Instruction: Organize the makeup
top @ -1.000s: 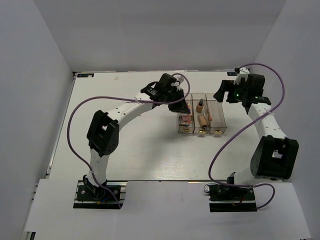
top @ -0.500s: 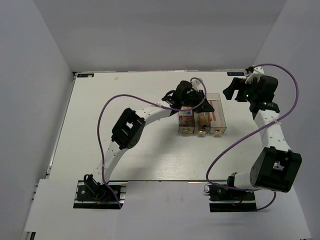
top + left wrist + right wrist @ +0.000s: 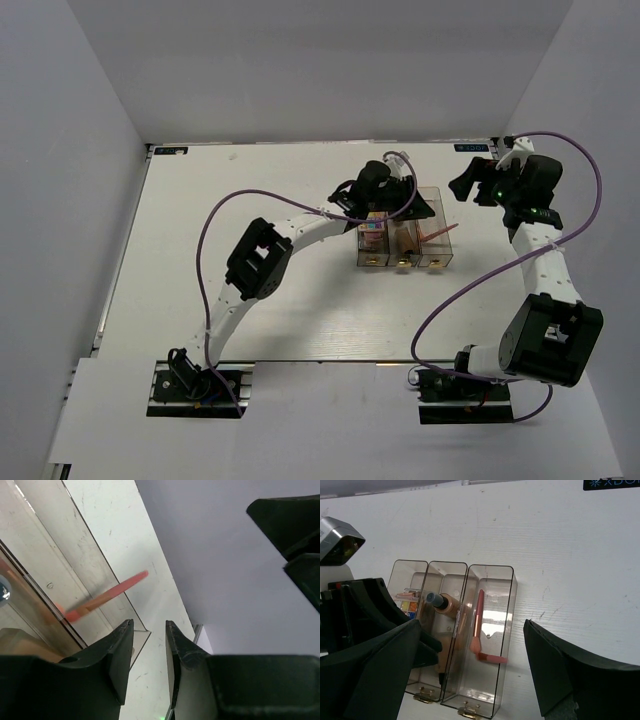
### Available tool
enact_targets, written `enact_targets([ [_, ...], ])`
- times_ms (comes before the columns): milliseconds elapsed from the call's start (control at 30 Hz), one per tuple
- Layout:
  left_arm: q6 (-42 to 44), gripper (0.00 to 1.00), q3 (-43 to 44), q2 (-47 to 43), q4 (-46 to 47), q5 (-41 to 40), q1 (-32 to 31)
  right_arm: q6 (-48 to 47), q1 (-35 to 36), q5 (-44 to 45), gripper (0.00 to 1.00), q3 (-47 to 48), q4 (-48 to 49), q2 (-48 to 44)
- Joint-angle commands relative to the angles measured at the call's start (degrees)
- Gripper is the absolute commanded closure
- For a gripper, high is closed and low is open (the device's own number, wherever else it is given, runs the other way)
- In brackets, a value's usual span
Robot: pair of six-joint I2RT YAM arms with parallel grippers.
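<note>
Left claw (image 3: 146, 626), slightly open and empty, is above the box (image 3: 506, 600) with a pink stick (image 3: 479, 611); right claw (image 3: 463, 187) is wide open near the far right corner.

I counted one clear box (image 3: 491, 567) with three compartments and three gold knobs (image 3: 403, 262). Inside lay two pink sticks (image 3: 478, 612) and two tan bottles (image 3: 447, 604); the colourful palettes (image 3: 407, 599) were too hidden to number.

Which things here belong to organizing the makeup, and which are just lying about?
Job: eyeshadow palettes, tan bottles, two coral sticks, each kind in its own compartment of the clear box.
Just there: dark label at the table's far edge; purple cables.
</note>
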Motion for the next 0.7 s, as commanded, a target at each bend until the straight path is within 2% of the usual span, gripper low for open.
enact_targets([
  [0, 2.3, 0.58, 2.5, 0.3, -2.2, -3.3, -1.4, 0.8, -0.6, -2.6, 0.11, -0.6, 3.6, -1.8],
  [233, 3.0, 0.51, 2.4, -0.8, -0.7, -2.3, -1.9, 0.2, -0.8, -3.5, 0.11, -1.1, 3.6, -2.5],
  [333, 5.1, 0.52, 2.1, -3.3, -2.0, -2.4, -2.4, -0.7, -1.1, -5.4, 0.11, -1.1, 3.6, -2.9],
  [467, 12.6, 0.58, -0.6, -10.9, -6.5, -3.7, -2.9, -1.4, -1.5, -8.2, 0.11, -0.7, 3.7, -2.9],
  [633, 18.2, 0.61, -14.2, -24.5, -7.3, -6.1, -2.0, -2.4, -1.8, -11.1, 0.11, 0.7, 2.0, -2.5],
  [667, 18.7, 0.55, -19.8, -29.6, -7.2, -6.9, -1.2, -2.7, -1.8, -11.7, 0.11, 0.9, 1.2, -2.5],
])
